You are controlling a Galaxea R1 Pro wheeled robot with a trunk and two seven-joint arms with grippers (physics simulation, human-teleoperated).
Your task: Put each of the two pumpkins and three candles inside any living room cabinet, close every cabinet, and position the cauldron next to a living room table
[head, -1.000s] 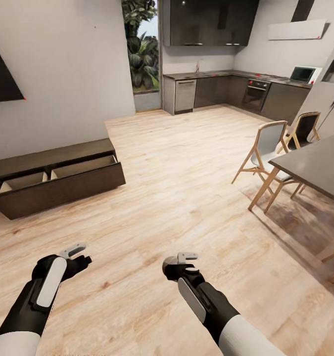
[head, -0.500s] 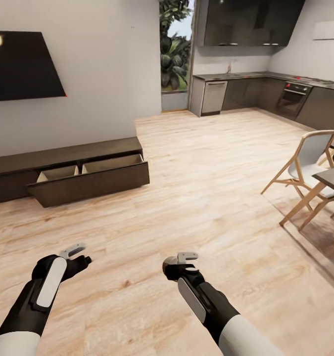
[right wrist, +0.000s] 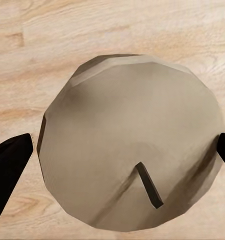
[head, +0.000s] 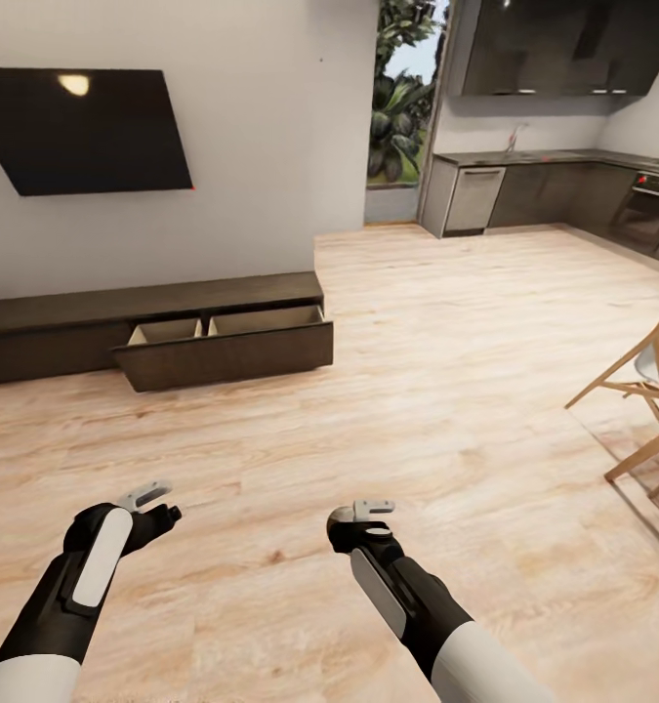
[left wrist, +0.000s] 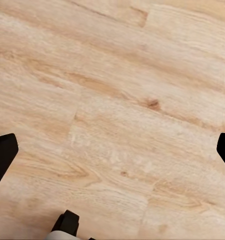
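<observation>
The head view looks across a pale, grained wood-plank floor (head: 436, 391) toward the cabinet (head: 153, 327), a long, low, dark brown unit standing against a plain light wall. One of its wide drawers (head: 226, 347) is pulled out, showing two pale beige compartments behind a flat, handleless front; whether anything lies inside cannot be told from this angle. A glossy black screen (head: 85, 127) hangs on the wall above it. Far back to the right stand dark grey kitchen units (head: 563, 190) and a doorway with green plants (head: 402, 98). At the right edge, the slanted wooden legs of a chair (head: 641, 400) enter the picture.

Both arms reach forward low over the floor, black at the wrist with white forearm shells. The left end effector (head: 151, 503) holds nothing: in the left wrist view its two dark fingertips (left wrist: 3, 155) sit at opposite edges, spread wide, with bare floorboards between them.

The right end effector (head: 363, 516) looks like little more than a grey cap in the head view. The right wrist view tells more: a candle (right wrist: 132, 145), a squat, faceted greyish-beige cylinder with a short dark wick, sits between the black fingers (right wrist: 10, 167), its flat top facing the camera. The fingers flank its sides closely, gripping it above the floor, well apart from the cabinet.
</observation>
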